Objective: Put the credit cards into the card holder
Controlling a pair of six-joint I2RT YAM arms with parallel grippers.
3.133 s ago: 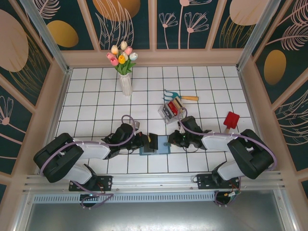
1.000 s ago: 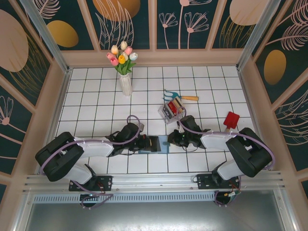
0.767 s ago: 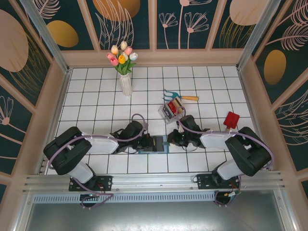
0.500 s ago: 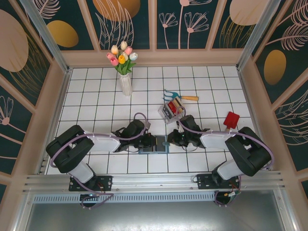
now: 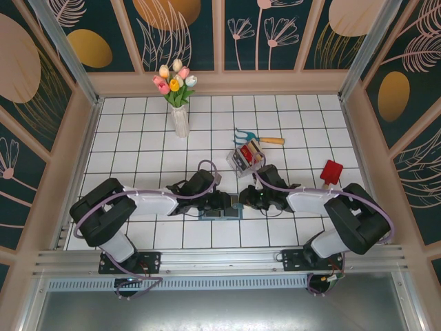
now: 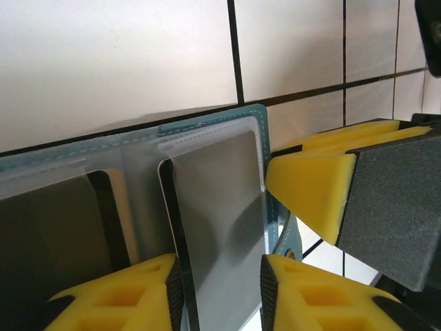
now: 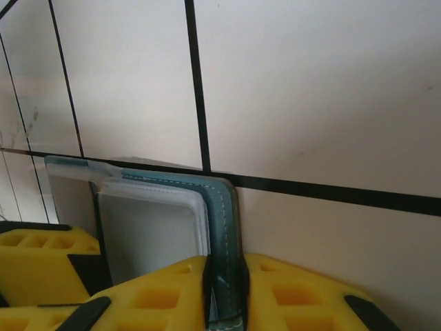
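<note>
White tiles [image 6: 124, 55] bear card holder [image 6: 264, 158] with grey card [image 6: 217, 221].

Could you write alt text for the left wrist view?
A grey credit card rests on the open teal card holder, framed by the left gripper's two yellow fingers. White tiles lie behind; another yellow finger sits at right.

No writing, number, brand or sign can be read. The card holder [image 7: 224, 234] and the grey card [image 6: 217, 221] in its pocket show plain faces. Anything printed on the small tray [image 5: 246, 157] is too small to tell.
</note>
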